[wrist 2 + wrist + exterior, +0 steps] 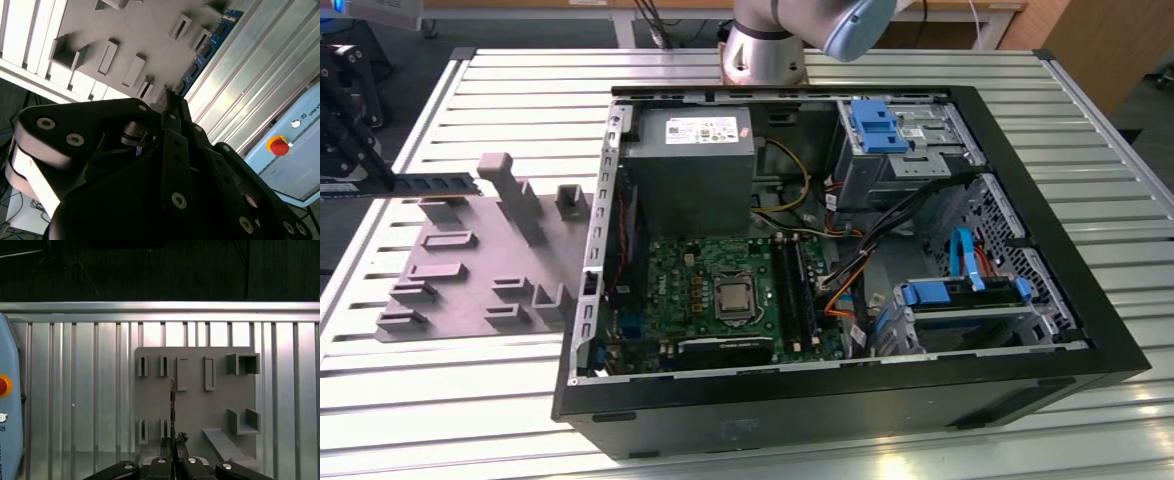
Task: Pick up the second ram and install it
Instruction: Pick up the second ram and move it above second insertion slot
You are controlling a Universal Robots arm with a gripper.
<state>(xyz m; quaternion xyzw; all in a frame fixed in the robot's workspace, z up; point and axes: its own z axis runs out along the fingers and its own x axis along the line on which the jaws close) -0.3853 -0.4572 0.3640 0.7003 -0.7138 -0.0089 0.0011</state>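
The big case (854, 400) sits to the exterior view's right of the grey holder (500, 260). Up over the holder, my claw (367, 182) pinches the ram (438, 185) near its middle. I think the ram is light, stiff and easy to break, so I hold it by its flat faces.

light: bright, overhead | glare: table (454, 420) slats | case (854, 400) interior: dim

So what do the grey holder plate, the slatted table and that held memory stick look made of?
Grey block-studded holder plate: matte, uniform, probably plastic. Silver slatted table: bright reflections, likely aluminium. Thin memory stick: circuit board bearing dark chips.
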